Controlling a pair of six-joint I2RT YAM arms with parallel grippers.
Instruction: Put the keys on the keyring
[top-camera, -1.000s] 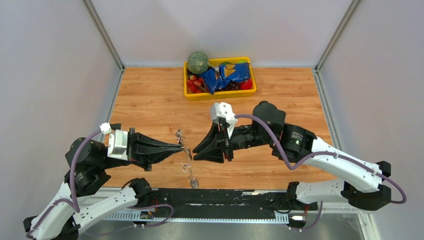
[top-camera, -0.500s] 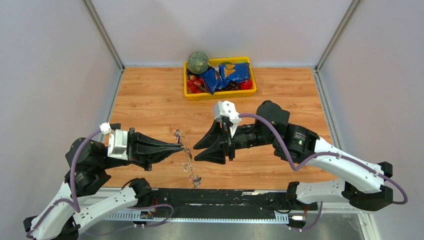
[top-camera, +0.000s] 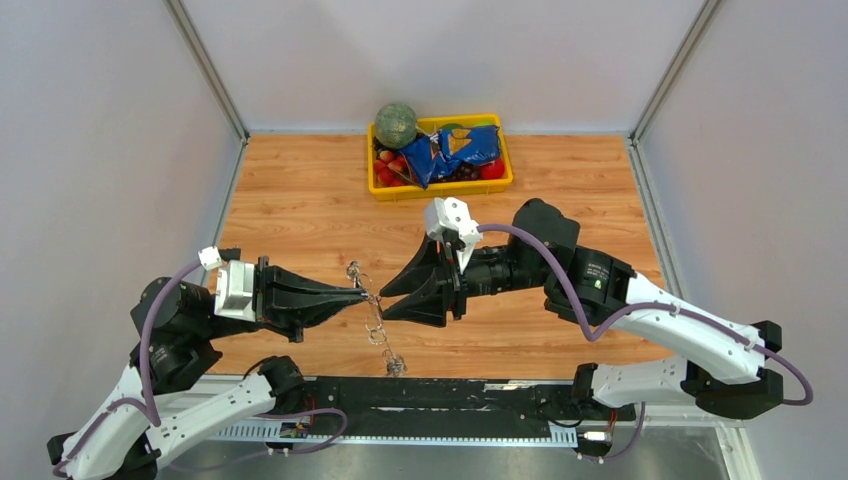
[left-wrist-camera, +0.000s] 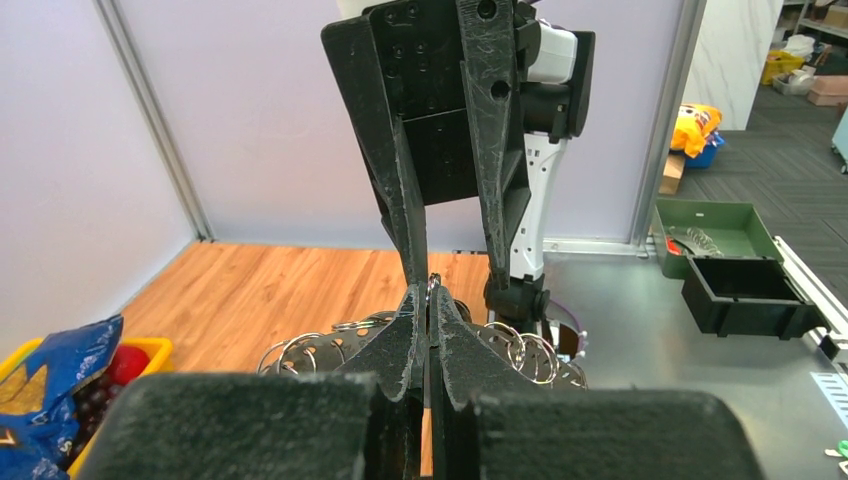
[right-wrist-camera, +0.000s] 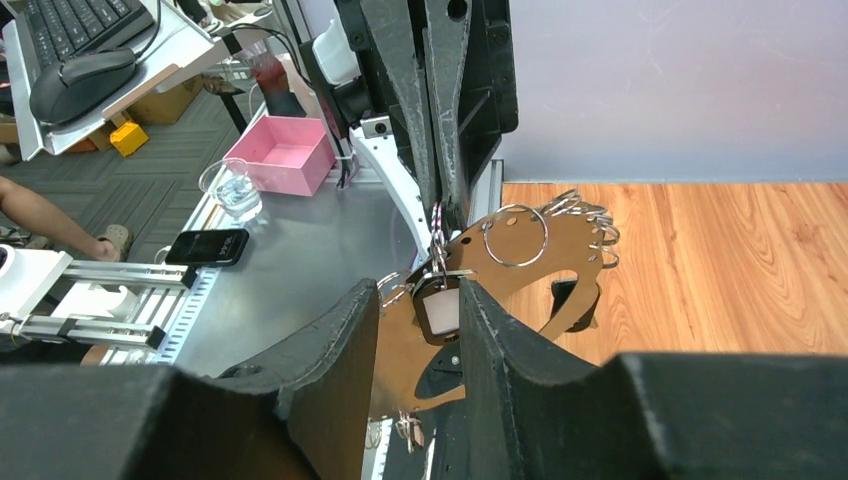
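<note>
The keyring (top-camera: 374, 315) is a thin plate with cut-outs, fringed with small rings, hanging in the air over the table's front. My left gripper (top-camera: 366, 293) is shut on its upper part; in the left wrist view the pinch (left-wrist-camera: 432, 300) shows rings fanning out on both sides (left-wrist-camera: 527, 350). My right gripper (top-camera: 384, 303) is open, with its fingers on either side of the ring. In the right wrist view (right-wrist-camera: 418, 295) a key (right-wrist-camera: 437, 308) with a black head hangs on the ring (right-wrist-camera: 515, 240) between the fingers, close to the right finger. Its blade is hidden.
A yellow tray (top-camera: 440, 186) at the back centre holds a green melon (top-camera: 396, 124), a blue bag and red fruit. Grey walls close in the left, right and back. A black rail (top-camera: 440, 395) runs along the front edge.
My right gripper has moved up a little, with its fingers spread around the keyring. The keyring's lower end has swung slightly right. My left gripper has held still.
</note>
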